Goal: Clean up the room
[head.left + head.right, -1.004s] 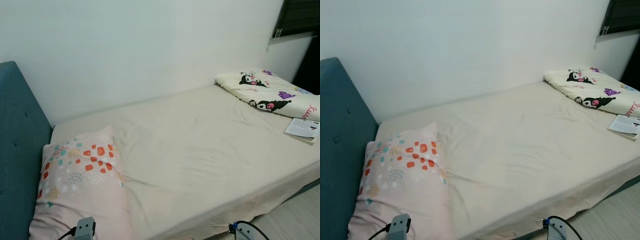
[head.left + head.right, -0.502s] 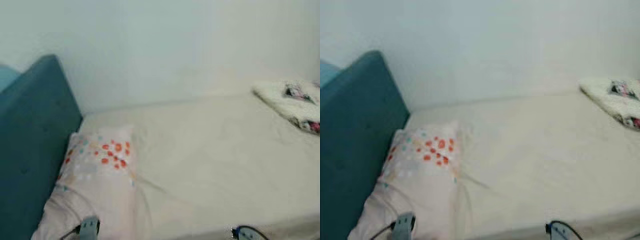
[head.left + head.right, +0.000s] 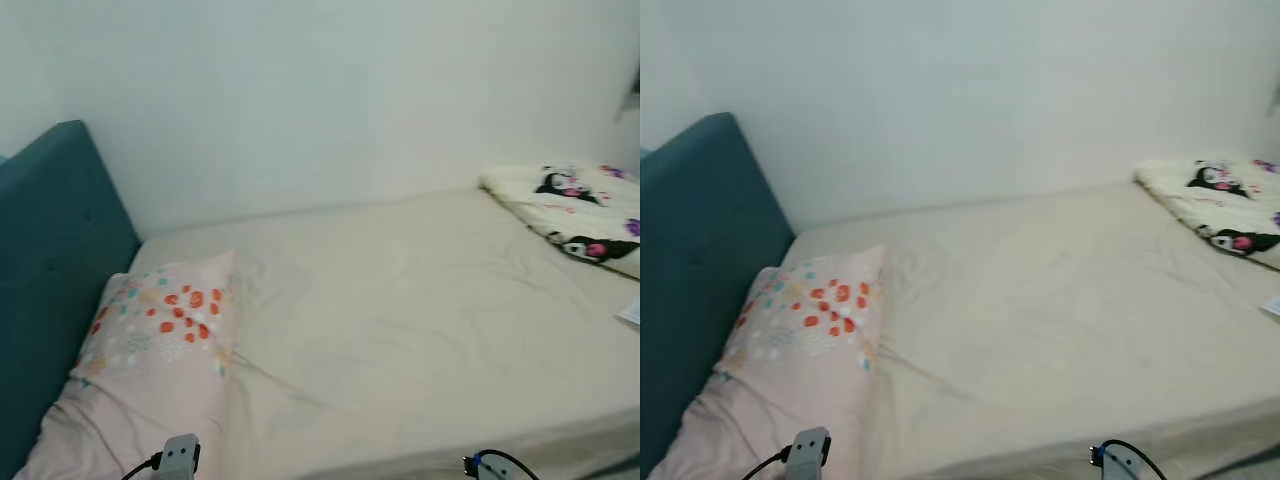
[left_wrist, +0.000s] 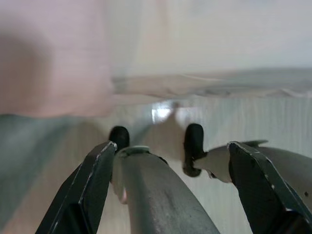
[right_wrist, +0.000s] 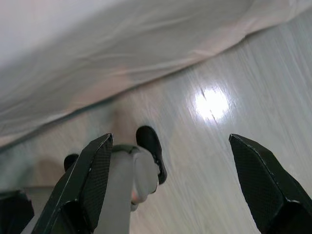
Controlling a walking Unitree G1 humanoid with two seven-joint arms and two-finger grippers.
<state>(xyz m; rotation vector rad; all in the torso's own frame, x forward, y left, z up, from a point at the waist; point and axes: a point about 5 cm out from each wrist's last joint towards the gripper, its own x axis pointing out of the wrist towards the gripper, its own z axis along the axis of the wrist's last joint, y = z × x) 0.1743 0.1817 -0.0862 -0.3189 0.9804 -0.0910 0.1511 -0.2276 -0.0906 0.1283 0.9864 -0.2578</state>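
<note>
Both arms hang low beside the bed (image 3: 400,330). The left claw (image 4: 170,161) and right claw (image 5: 170,161) are wide open, holding nothing, because nothing is picked yet.

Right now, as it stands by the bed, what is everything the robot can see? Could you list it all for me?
Bed sheet: one, cream, spread over the mattress, lightly creased.
Pillow: one, pale pink with orange and teal spots, at the head end beside the headboard.
Headboard: one, teal, padded, on the robot's left.
Folded blanket: one, cream with black cartoon figures, at the far end near the wall.
Paper: one white corner, on the sheet below the blanket; too little shows to name it.
Wall: white, behind the bed.
Floor: pale wood, beside the bed.
Left gripper: black fingers, open, hanging over the floor.
Right gripper: black fingers, open, hanging over the floor.
</note>
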